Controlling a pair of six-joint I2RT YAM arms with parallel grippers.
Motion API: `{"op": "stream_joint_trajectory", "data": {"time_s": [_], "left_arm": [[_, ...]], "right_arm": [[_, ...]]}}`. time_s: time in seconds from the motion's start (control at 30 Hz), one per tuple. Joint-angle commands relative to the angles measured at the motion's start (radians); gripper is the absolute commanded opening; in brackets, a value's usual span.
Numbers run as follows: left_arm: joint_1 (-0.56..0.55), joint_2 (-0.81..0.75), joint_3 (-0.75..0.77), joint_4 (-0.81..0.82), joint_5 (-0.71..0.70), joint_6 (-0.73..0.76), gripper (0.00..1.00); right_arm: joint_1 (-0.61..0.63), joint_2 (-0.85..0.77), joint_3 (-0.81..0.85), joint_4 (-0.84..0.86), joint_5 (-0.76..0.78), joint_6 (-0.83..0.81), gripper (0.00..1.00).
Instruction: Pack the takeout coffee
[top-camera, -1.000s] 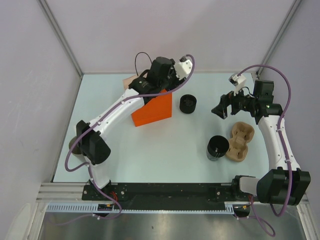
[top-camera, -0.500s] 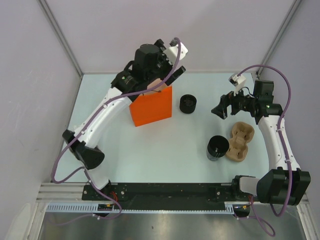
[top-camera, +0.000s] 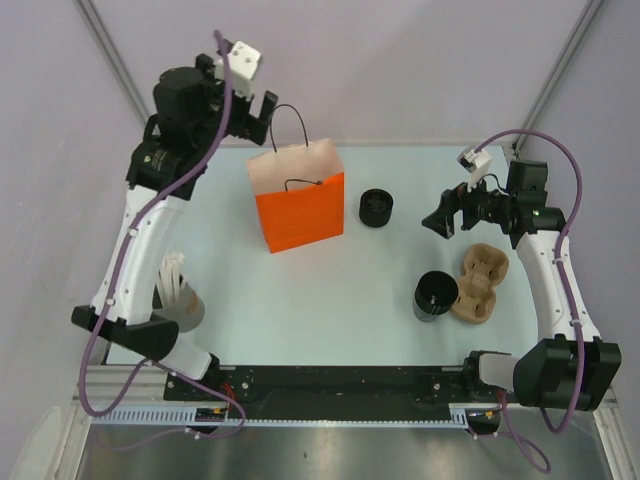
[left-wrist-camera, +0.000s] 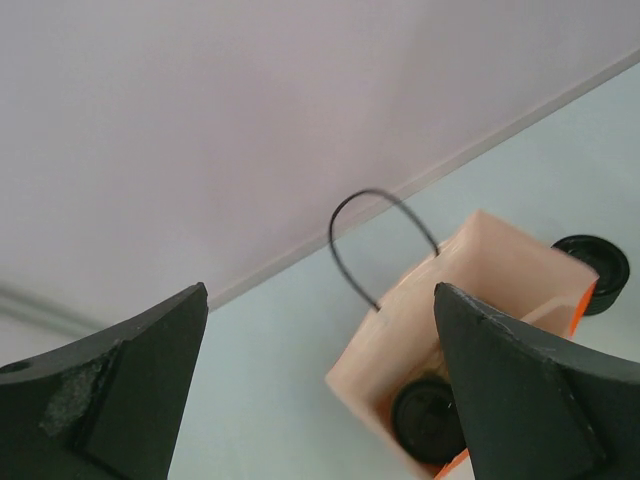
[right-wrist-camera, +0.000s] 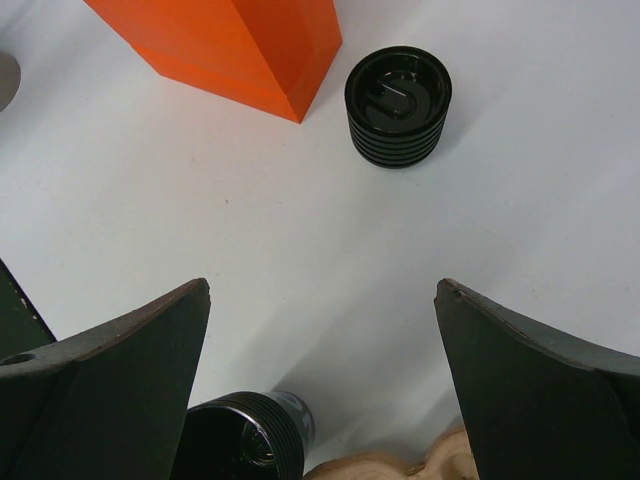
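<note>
The takeout coffee is inside the orange bag. The right gripper is way nearer, fingers spread wide, holding nothing. The left gripper hangs high to the left of the bag, likewise spread and empty.

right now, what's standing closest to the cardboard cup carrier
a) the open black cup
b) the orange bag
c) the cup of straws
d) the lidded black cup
a: in the top view the open black cup stands right beside the cardboard cup carrier, while the lidded black cup sits farther off, next to the orange bag.
</note>
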Motion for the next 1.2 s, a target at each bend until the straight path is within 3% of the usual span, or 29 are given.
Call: {"op": "stream_joint_trajectory", "data": {"time_s": [0.0, 0.27, 0.6, 0.9, 1.17], "left_arm": [[0.099, -0.120, -0.099, -0.004, 0.089, -0.103, 1.00], [0.314, -0.321, -0.386, 0.052, 0.216, -0.173, 1.00], [0.592, -0.528, -0.642, 0.063, 0.428, -0.207, 1.00], [0.702, -0.674, -0.781, 0.097, 0.466, -0.179, 1.00], [0.702, -0.737, -0.699, 0.062, 0.384, -0.164, 1.00]], "right_arm": [[-0.005, -0.027, 0.003, 0.023, -0.022, 0.021, 1.00], [-0.005, -0.050, 0.003, 0.096, 0.085, 0.131, 1.00], [-0.002, -0.274, 0.003, 0.231, 0.458, 0.193, 1.00], [0.006, -0.314, 0.125, 0.238, 0.601, 0.188, 1.00], [0.003, -0.265, 0.404, 0.098, 0.669, 0.182, 1.00]]}}
